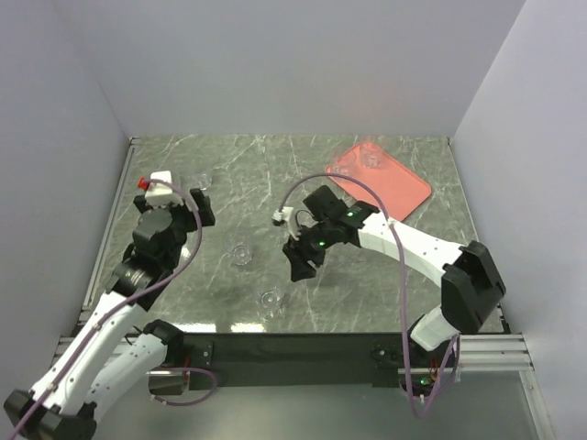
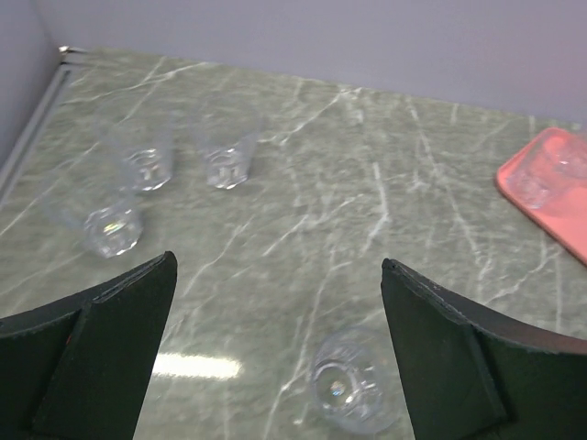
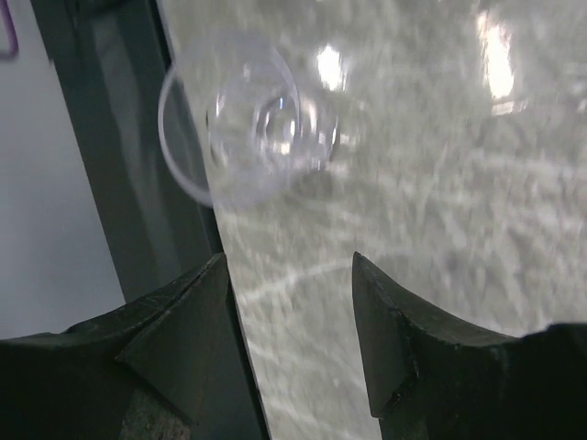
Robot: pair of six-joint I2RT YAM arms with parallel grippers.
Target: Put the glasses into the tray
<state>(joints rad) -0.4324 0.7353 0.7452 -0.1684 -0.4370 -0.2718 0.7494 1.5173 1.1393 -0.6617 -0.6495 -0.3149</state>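
Grey marbled desk (image 1: 358,293) carried everything. Its left jaws stood wide apart and empty, one glass (image 2: 353,380) low between them, nearer the right finger, three more glasses (image 2: 147,165) beyond the left finger, the tray (image 2: 550,197) far off right. The right jaws gaped too, holding nothing; the target glass (image 3: 243,119) sat just ahead, offset toward their left finger. Best to shift left until centred, then close gently.
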